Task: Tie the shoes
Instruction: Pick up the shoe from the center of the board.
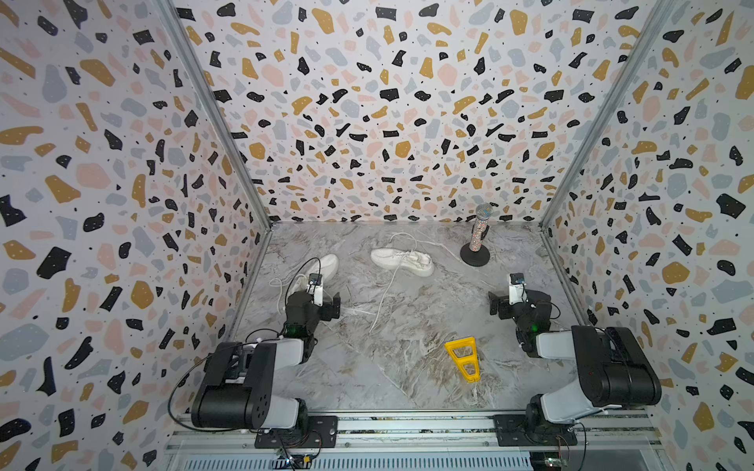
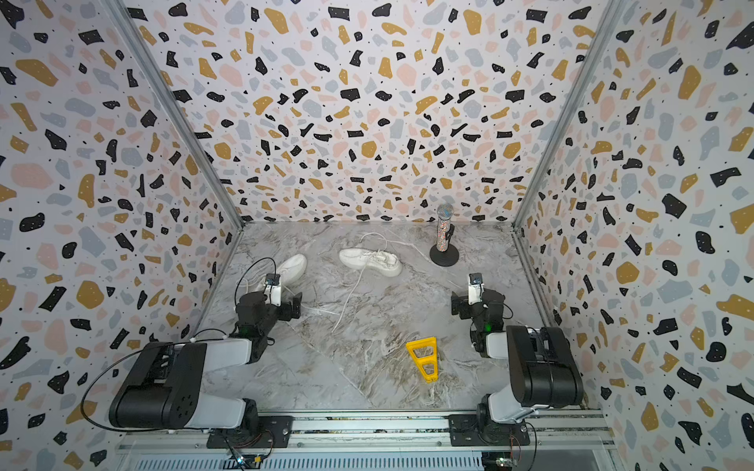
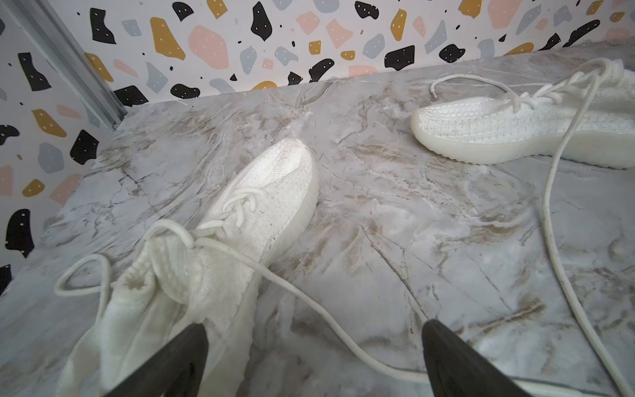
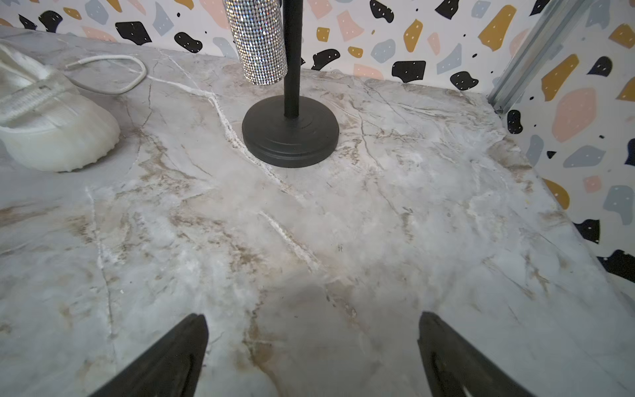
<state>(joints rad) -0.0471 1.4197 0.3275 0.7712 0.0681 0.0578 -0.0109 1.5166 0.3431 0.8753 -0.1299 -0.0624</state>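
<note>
White sneaker (image 3: 268, 192) lies just beyond the left end effector (image 3: 314, 324), heel near, toe far. The right end effector (image 4: 313, 315) is well apart. Both are spread wide, empty.

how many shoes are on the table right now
2. The middle shoe lies toward the back, laces loose. The left shoe sits by the left wall, partly covered by the left arm in both top views. No others show.

Two white sneakers (image 1: 402, 261) (image 1: 326, 265), one glittery microphone (image 1: 478, 234), one black stand (image 1: 474, 257), one yellow frame (image 1: 463, 359), two robot arms (image 1: 245, 383) (image 1: 604, 367)
</note>
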